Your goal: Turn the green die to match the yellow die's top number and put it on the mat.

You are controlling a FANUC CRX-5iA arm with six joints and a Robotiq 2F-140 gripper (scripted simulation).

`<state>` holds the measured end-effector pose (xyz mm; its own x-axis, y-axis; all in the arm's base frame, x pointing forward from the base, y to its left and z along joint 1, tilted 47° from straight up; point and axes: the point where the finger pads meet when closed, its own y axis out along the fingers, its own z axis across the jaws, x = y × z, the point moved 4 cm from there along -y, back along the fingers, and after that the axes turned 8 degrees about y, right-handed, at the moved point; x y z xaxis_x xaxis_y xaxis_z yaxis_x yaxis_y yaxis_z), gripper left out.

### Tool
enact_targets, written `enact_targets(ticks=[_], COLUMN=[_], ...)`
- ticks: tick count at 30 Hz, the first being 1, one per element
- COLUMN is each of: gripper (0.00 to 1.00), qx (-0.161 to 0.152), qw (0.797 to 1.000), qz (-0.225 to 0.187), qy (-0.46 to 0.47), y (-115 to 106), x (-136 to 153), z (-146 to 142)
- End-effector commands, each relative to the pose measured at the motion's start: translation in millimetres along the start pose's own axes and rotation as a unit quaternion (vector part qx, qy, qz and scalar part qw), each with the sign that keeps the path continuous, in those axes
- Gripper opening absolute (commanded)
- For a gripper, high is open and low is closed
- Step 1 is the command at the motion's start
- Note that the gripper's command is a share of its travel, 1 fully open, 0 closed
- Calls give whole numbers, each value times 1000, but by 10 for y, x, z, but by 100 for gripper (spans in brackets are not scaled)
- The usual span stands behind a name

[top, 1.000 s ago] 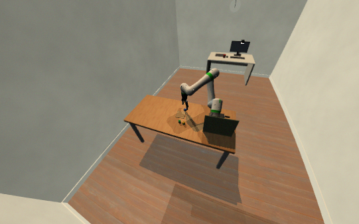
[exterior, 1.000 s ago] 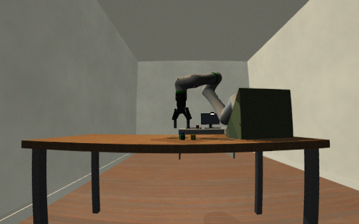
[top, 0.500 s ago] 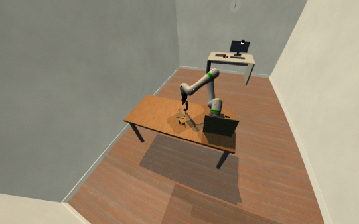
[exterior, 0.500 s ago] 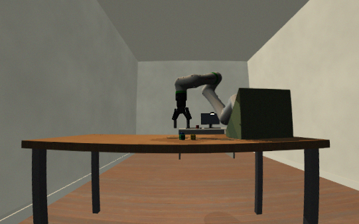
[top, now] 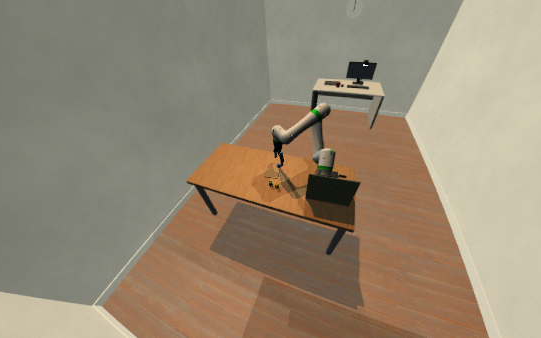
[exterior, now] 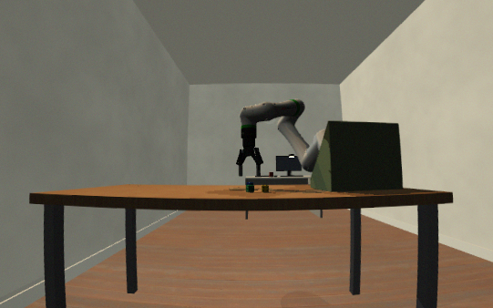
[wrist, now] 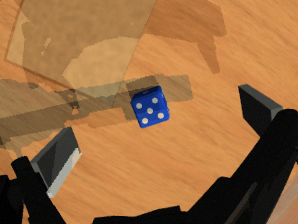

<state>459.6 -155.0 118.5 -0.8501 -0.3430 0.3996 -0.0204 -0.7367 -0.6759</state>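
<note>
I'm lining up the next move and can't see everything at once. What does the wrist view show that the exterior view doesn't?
Only the wrist view shows the blue die, five pips on top, lying on the table just off the mat.

Only the exterior view shows the green die and yellow die side by side, and the dark box.

Both show the open, empty gripper above the table.
</note>
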Motion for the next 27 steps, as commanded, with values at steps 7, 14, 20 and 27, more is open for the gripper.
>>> enact_targets(ticks=[7,14,20,27], gripper=[100,100,100,100], qx=[0,0,0,0], qw=[1000,1000,1000,1000], qz=[0,0,0,0], qy=[0,0,0,0], y=[-2,-2,-2,-2], x=[-37,-221,-492,-759], z=[-47,-289,-648,-1000])
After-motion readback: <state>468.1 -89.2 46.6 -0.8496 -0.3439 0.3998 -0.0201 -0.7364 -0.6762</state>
